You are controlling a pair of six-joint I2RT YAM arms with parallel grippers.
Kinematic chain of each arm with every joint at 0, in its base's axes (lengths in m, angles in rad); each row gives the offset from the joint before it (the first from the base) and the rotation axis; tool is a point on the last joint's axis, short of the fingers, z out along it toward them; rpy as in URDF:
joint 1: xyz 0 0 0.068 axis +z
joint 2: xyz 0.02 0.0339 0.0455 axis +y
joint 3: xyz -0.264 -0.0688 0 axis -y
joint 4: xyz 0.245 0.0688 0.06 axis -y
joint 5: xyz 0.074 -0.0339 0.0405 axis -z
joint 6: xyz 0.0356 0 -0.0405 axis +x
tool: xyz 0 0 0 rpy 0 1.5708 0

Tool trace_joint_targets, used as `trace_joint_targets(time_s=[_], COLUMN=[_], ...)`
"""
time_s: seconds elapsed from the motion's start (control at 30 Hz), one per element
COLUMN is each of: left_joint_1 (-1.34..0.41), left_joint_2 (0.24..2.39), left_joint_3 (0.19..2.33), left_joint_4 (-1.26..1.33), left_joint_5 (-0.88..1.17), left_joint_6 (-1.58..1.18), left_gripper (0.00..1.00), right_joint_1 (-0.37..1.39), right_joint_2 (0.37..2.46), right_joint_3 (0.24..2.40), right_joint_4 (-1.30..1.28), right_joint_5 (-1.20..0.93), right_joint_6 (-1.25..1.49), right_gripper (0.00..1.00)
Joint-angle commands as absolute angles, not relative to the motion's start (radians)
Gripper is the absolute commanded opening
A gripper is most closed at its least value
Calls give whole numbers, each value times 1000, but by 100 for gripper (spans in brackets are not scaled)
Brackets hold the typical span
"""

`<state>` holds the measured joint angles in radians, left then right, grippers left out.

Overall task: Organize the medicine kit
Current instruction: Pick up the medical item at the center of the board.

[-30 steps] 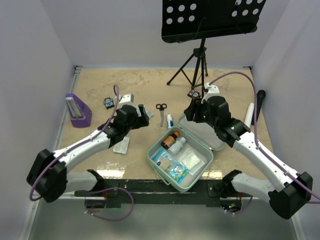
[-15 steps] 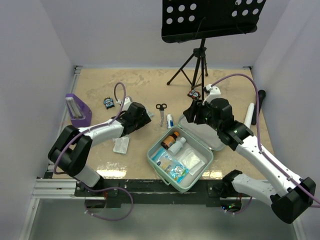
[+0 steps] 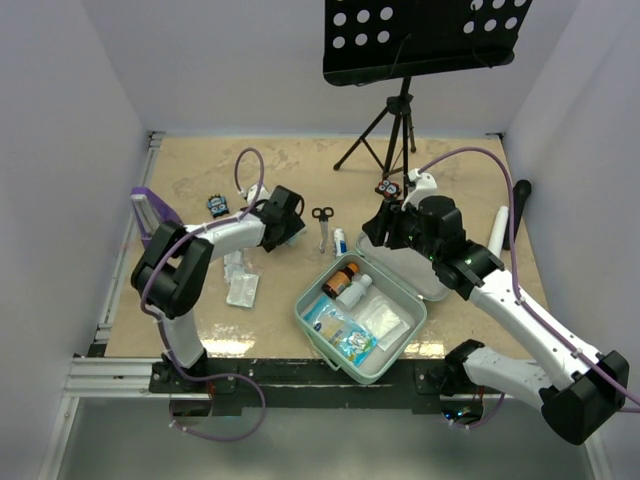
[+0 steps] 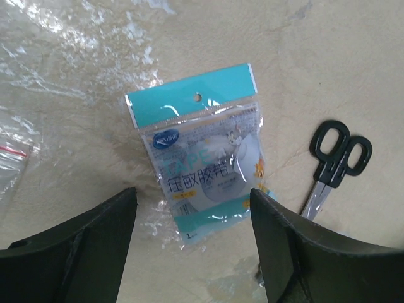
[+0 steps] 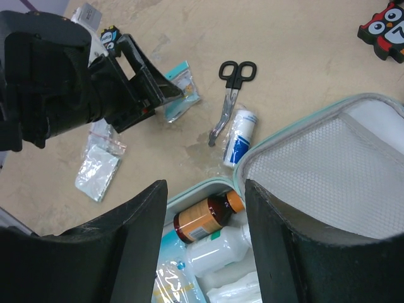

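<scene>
- medicine kit (image 3: 322,318): near-centre of the table, between the two arm bases, open. The lid (image 3: 432,285) is folded back to the right, and the right wrist view shows a mesh pocket lining it.
- Far corner of the kit tray: brown bottle (image 5: 205,218) with an orange cap lying on its side, white bottle (image 5: 218,249) right beside it.
- Rest of the tray: flat white packet (image 3: 383,318) on the right, blue-and-clear packets (image 3: 343,343) at the near corner.
- left gripper (image 4: 192,197): jaws spread, holding nothing, low over the tape packet (image 4: 202,170), which lies flat on the table. Can't tell if the fingers touch it.
- right gripper (image 5: 202,189): jaws spread, nothing between them, hovering over the far edge of the kit where tray meets lid.
- Loose on the table outside the kit: scissors (image 3: 322,222) just right of the tape packet, a small white-and-blue tube (image 3: 340,241) between the scissors and the kit, and a clear zip bag (image 3: 243,290) to the left.
- purple stand (image 3: 155,220): at the left edge, well apart from the kit.
</scene>
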<state>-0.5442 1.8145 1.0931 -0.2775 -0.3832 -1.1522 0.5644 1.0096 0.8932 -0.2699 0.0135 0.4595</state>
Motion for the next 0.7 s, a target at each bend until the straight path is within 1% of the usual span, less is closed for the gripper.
trace_joint_targets(time_s=[0.0,0.13,0.33,0.43,0.6,0.67], left_joint_1=[-525,-523,-523,-525,-525,-523], left_joint_2=[1871,1954,2029,2040,2020,1997], left_joint_3=[1212,1302,1370,1373,1348,1332], left_joint_4=[-397,-511,-580,-577,-569,-561], left_joint_5=[-437,-453,-442,-437,-431,-434], left_joint_6=[-1155,-1137,-1106,-1082,-1058,-1057], left_gripper=[76,76,75,66,42,35], right_joint_1=[563,563,561,561,563,561], right_joint_2=[1008,1006,1005,999,994,993], right_joint_3=[897,897,894,890,887,888], right_joint_4=[-233,-229,-225,-222,-219,-221], right_joint_5=[3,3,3,3,3,3], right_joint_6=[463,466,466,466,465,465], right_gripper=[57,57,57,57,57,57])
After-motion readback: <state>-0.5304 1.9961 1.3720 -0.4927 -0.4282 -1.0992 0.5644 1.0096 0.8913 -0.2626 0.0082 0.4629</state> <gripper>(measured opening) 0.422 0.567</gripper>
